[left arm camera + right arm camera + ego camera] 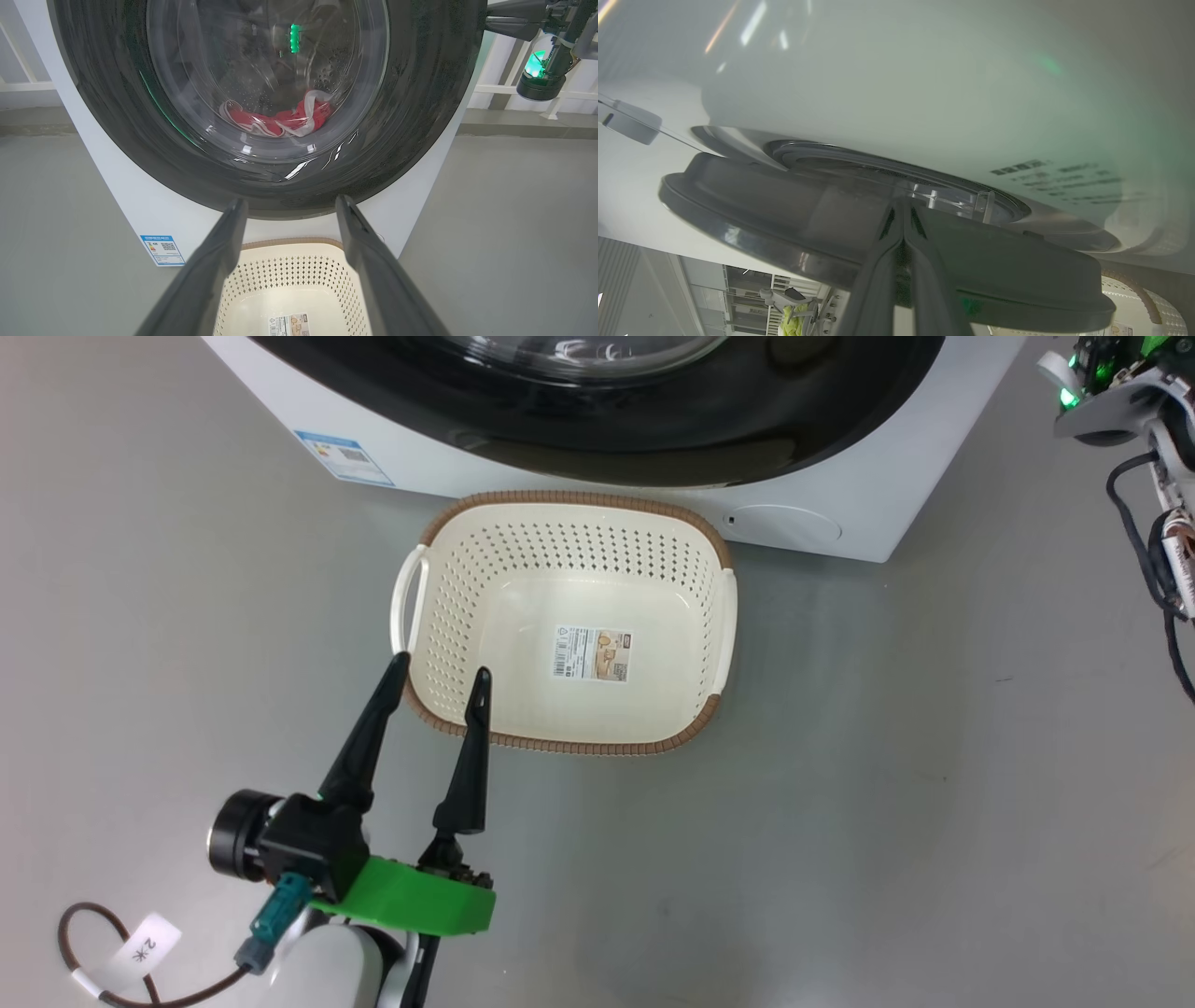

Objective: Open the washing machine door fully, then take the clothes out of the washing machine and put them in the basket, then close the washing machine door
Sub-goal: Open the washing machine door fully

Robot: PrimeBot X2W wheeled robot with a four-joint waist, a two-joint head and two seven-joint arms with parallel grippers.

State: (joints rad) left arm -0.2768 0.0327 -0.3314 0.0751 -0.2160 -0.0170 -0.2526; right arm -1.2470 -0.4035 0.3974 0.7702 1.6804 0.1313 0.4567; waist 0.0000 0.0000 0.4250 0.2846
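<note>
Left: my left pincer (442,665), spread, beside the cream perforated plastic basket (569,498). Centre: red, white-striped fabric clothes (280,122), low in the drum (327,74) behind the black-rimmed round glass door (420,116); probably soft, light, best pinched at a bunched fold. Right: my right pincer (903,212), pressed together at the door's edge.

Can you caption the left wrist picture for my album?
Open left gripper faces the round, glossy black-rimmed glass washing machine door; red white-striped fabric clothes inside, cream perforated plastic basket below.

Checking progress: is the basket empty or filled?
Empty: the basket shows its bare bottom and label; the clothes lie behind the washing machine door.
</note>
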